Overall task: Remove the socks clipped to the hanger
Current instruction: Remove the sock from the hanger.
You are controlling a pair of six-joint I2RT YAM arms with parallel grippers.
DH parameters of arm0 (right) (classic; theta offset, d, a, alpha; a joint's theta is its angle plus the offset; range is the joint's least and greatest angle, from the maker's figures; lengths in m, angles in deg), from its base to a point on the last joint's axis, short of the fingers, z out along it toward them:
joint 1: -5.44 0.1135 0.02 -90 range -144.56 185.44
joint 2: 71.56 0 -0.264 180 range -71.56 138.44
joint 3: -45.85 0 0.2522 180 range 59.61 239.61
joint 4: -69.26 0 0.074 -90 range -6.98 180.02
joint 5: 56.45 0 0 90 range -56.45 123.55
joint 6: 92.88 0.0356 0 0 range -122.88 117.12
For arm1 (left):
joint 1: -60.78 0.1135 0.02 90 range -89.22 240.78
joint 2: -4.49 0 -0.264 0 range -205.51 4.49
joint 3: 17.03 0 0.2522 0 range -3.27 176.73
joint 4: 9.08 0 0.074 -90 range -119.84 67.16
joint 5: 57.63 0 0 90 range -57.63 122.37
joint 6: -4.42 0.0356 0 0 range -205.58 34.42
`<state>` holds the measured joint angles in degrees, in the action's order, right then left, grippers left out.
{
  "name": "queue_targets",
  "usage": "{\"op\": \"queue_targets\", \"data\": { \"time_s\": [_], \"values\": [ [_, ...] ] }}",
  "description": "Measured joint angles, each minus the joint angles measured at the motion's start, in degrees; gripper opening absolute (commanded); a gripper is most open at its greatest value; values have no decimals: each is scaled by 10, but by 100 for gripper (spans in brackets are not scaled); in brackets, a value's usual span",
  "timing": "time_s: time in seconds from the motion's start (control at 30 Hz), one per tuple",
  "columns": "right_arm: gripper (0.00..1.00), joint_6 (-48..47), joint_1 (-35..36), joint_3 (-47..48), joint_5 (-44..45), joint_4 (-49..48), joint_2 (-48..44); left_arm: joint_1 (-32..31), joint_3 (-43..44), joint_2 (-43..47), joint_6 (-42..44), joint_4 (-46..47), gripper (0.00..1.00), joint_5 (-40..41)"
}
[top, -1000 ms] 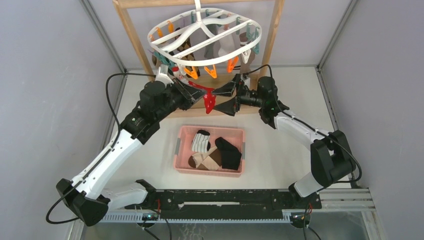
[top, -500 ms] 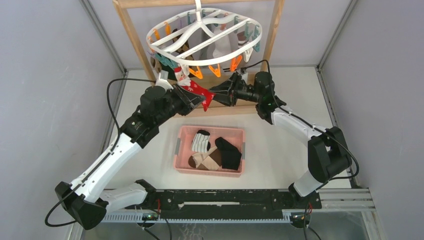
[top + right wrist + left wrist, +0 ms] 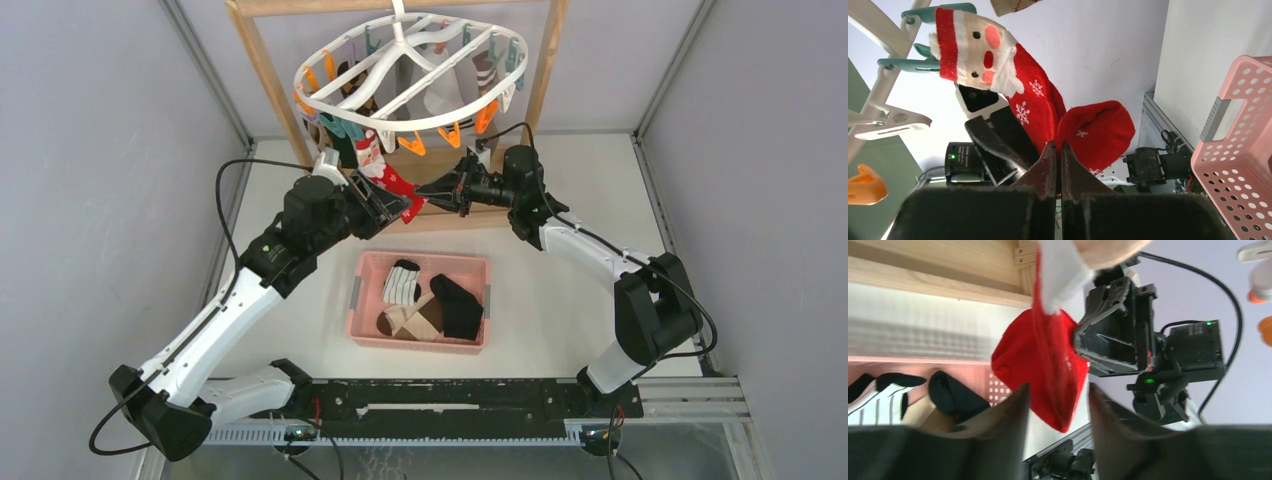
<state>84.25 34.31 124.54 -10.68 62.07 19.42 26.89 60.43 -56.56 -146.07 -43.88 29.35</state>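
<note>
Overhead: hanger, its clips and socks dangling, bars approach from above.
Rear: wooden frame, posts and base bar.
Centre: red sock fills the gap between left gripper and right gripper.
Near side: pink basket, with open table on either flank.

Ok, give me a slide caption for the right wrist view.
Right gripper shut on the red Santa sock hanging from a teal clip.
</note>
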Motion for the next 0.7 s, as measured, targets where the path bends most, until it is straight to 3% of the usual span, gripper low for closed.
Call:
{"op": "queue_targets", "data": {
  "time_s": [0.27, 0.33, 0.7],
  "values": [
    [0, -32, -3, 0, -10, 40, -3, 0, 22, 0, 38, -73, 85, 29],
    [0, -39, -5, 0, -13, 49, -6, 0, 30, 1, 48, -87, 98, 40],
    [0, -49, -11, 0, -15, 62, -14, 0, 60, 42, 82, -123, 100, 90]
  ]
}}
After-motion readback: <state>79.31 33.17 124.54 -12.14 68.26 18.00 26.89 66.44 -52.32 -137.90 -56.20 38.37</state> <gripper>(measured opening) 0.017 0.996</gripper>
